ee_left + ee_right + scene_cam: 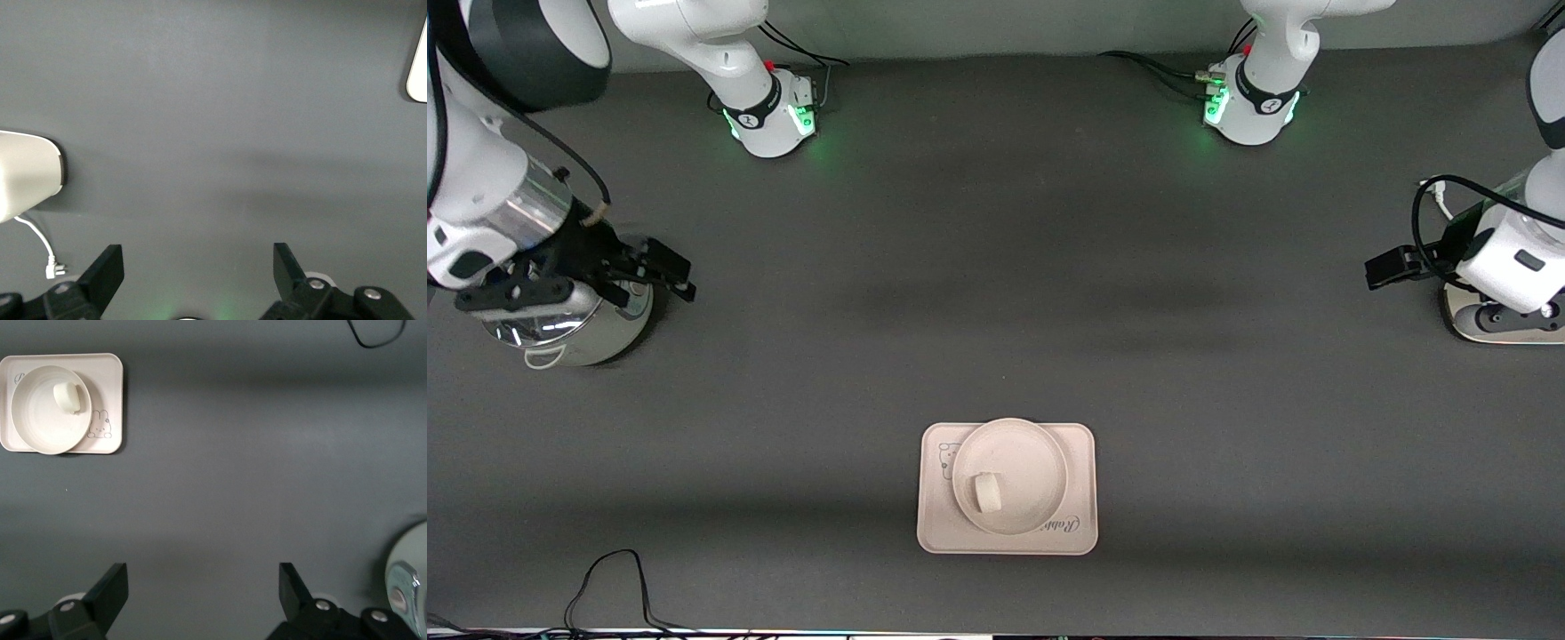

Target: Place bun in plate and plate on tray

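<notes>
The white bun (989,492) lies in the round cream plate (1033,467). The plate rests on the rectangular printed tray (1082,498), at the part of the table nearest the front camera. The right wrist view shows the bun (68,397), the plate (33,423) and the tray (110,380) the same way. A corner of the tray (419,70) shows in the left wrist view. My right gripper (671,271) (203,577) is open and empty, over the right arm's end of the table. My left gripper (1383,267) (198,257) is open and empty, over the left arm's end.
A white pot (574,324) (408,587) stands under my right gripper. A white rounded object (27,173) with a white cable shows in the left wrist view. A black cable (605,578) lies at the table's front edge.
</notes>
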Robot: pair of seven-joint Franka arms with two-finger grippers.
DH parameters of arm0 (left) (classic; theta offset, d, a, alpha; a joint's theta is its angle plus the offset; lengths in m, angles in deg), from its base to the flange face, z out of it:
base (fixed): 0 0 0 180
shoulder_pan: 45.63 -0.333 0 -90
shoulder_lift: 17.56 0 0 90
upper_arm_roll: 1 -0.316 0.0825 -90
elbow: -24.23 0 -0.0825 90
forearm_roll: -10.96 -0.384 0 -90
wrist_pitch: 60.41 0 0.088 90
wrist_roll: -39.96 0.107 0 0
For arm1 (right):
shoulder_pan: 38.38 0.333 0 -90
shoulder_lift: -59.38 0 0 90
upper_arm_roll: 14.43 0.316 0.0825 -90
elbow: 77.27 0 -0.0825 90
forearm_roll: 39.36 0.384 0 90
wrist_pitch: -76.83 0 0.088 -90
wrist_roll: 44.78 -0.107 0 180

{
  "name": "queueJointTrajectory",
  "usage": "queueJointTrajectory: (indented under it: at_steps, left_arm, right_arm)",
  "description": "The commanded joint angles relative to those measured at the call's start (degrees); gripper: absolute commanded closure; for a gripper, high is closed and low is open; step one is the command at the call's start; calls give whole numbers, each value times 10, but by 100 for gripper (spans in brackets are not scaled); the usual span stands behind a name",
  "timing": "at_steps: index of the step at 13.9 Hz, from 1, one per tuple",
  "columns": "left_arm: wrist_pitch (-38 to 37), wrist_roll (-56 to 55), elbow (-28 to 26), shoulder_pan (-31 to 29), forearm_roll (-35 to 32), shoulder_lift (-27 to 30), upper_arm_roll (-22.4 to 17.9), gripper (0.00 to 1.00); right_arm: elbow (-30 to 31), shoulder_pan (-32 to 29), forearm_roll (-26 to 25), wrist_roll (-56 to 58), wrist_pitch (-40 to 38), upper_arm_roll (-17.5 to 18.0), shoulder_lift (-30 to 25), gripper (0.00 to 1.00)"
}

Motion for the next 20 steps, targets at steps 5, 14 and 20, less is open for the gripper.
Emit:
queueJointTrajectory:
  at_steps: [5,14,20]
  left_arm:
    - [-3,-22,-51,-14,6,28,-9,0]
    - [-3,65,-46,-26,-29,33,-6,0]
    - [-8,94,-45,-39,-9,32,-6,0]
  right_arm:
    - [30,-1,-55,-8,-3,-12,-18,0]
    - [4,-3,-45,-15,-71,-12,-14,0]
    - [5,-1,-45,-15,-55,-13,-4,0]
